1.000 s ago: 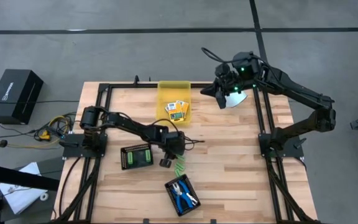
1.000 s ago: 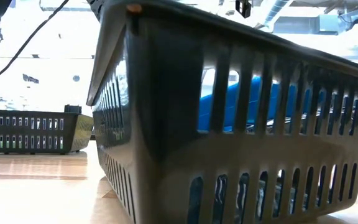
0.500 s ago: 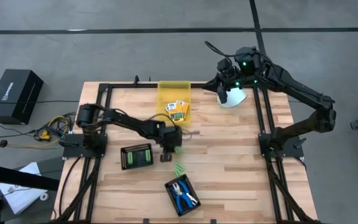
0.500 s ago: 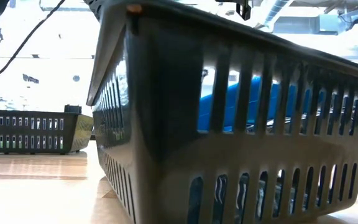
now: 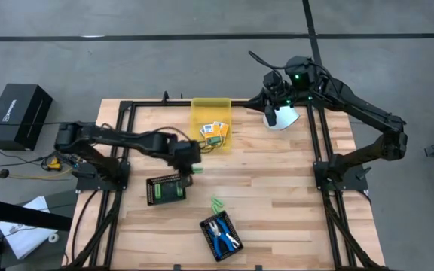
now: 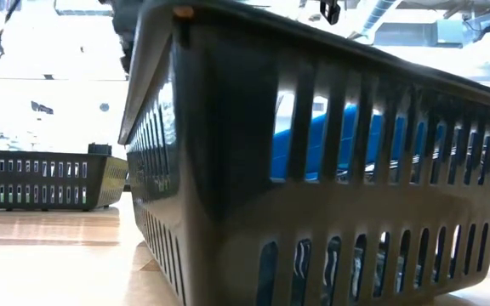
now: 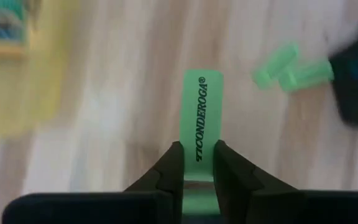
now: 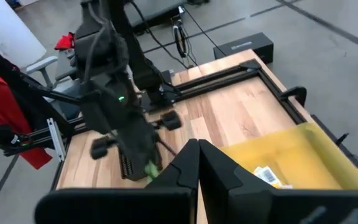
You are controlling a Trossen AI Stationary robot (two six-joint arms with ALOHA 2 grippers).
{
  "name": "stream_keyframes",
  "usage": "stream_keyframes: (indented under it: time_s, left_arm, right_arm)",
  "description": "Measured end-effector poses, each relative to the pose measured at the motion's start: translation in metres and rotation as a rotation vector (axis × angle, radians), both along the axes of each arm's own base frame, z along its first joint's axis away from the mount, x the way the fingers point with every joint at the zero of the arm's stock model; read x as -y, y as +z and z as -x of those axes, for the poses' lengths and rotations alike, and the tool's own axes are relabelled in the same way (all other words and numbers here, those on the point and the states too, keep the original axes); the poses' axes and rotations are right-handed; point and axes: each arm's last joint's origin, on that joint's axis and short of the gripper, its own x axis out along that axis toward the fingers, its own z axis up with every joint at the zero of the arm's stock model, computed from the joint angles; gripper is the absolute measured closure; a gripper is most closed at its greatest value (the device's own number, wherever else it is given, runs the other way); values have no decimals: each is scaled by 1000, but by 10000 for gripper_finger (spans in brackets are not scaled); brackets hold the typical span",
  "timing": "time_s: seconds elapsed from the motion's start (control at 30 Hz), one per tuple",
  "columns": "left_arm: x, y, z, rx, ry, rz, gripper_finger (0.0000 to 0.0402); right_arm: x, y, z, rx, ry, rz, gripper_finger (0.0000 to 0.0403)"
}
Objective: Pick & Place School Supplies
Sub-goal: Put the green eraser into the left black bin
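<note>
My left gripper (image 5: 190, 164) hovers over the table's middle, between the yellow bin (image 5: 211, 113) and a black tray (image 5: 164, 190) of green pieces, shut on a light-green printed stick (image 7: 202, 112). Two more green sticks (image 5: 217, 203) lie flat on the wood. Yellow-orange boxes (image 5: 215, 132) sit in the bin. Blue-handled tools (image 5: 221, 235) lie in a second black tray (image 5: 208, 226) near the near edge. My right gripper (image 5: 277, 107) waits shut above the far right part of the table. My left gripper pinches the green stick by one end (image 7: 197, 177) between its two fingers (image 7: 173, 171). The fingers come from above and lie along the stick. The stick is lifted clear of the table and juts straight out past the fingertips (image 8: 149, 168).
A round white thing (image 5: 283, 120) lies under my right gripper. A black frame (image 5: 126, 105) borders the wood. In the low view the tools' tray (image 6: 228, 170) fills the foreground and the other tray (image 6: 41, 178) stands behind at left. Bare wood lies right of centre (image 5: 277, 188).
My left gripper has risen from the loose green sticks with one stick in its fingers and moved toward the table's left and far edge, ending near the yellow bin and the tray of green pieces. The other two sticks stayed on the wood.
</note>
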Motion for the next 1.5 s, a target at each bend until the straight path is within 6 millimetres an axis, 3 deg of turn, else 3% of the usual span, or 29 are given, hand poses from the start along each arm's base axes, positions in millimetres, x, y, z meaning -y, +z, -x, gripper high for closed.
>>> stream_keyframes:
  time_s: [0.27, 0.47, 0.7, 0.77, 0.83, 1.0, 1.1, 1.23, 1.5]
  left_arm:
    - [38, -7, 47, -139, 87, 130, 350]
    - [67, -30, 69, -229, 129, 150, 350]
    - [67, -74, 85, -255, 228, 184, 350]
    - [66, -82, 88, -258, 224, 222, 327]
    - [64, -86, 90, -276, 230, 236, 278]
    - [61, -83, 91, -274, 236, 269, 153]
    - [60, -78, 92, -264, 246, 310, 116]
    - [58, -64, 96, -202, 261, 355, 111]
    - [41, -35, 106, -11, 299, 368, 150]
  right_arm:
    - [-1, 4, -2, 50, 50, 12, 403]
    - [-3, 4, -2, 48, 63, 17, 403]
    - [-3, 4, -2, 49, 61, 12, 403]
    - [-3, 4, -2, 48, 66, 1, 403]
    - [-4, 4, -2, 51, 76, -18, 403]
    - [-4, 4, -2, 51, 75, -25, 403]
    - [-4, 4, -2, 52, 75, -24, 403]
    - [-3, 4, -2, 53, 77, -18, 403]
    - [-3, 7, -3, 78, 77, -1, 403]
